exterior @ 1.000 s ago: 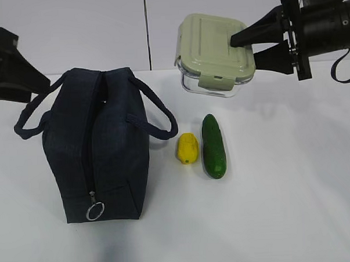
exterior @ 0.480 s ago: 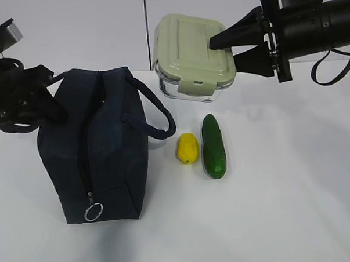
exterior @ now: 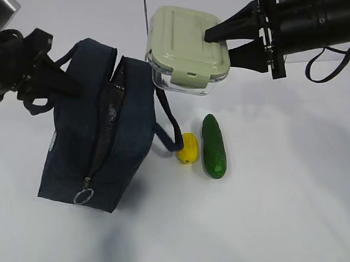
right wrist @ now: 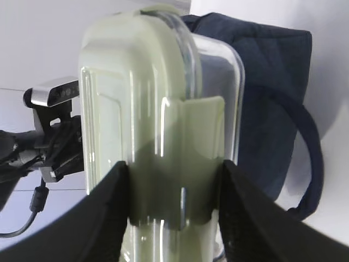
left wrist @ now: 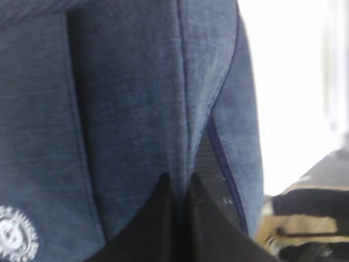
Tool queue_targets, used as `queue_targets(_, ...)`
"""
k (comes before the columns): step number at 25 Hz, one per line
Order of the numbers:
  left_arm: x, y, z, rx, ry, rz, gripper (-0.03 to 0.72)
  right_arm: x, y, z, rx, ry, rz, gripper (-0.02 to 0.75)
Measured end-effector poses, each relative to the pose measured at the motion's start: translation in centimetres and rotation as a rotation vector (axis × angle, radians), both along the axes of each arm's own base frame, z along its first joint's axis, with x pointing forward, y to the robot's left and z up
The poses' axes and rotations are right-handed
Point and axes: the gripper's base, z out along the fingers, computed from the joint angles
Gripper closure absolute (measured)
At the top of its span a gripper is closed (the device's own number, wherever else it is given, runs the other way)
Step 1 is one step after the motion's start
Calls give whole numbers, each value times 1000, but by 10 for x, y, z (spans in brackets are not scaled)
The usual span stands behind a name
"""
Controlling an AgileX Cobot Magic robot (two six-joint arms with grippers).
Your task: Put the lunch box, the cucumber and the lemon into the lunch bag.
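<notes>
The navy lunch bag stands tilted on the table, its top leaning to the upper right, its zipper gaping and the silver ring pull at the near end. My left gripper is shut on a fold of the bag's fabric beside the zipper, with the fingertips pinching it. My right gripper is shut on the sage-lidded lunch box and holds it in the air just right of the bag's top; it grips the clip end. The lemon and cucumber lie side by side on the table.
The white table runs to a pale back wall. One bag handle hangs down to the lemon. The other handle loops under the left arm.
The left gripper has taken hold of the bag and pulled its top up and right, tilting it and spreading the zipper. The right gripper has carried the lunch box left and slightly higher.
</notes>
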Motion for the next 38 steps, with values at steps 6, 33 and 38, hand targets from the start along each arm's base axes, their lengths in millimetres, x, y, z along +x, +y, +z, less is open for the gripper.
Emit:
queue_targets(6,-1,-21,9,-96,-54,-32,691,1,3,2,22,-4,-7,379)
queue_targets(33,13,-71,36,-238,-188,-160,692,12,34,-44,28,94,40,379)
queue_targets(38,20,-75,22,-257,-165,-180,693,3,63,-46,6,67,108,379)
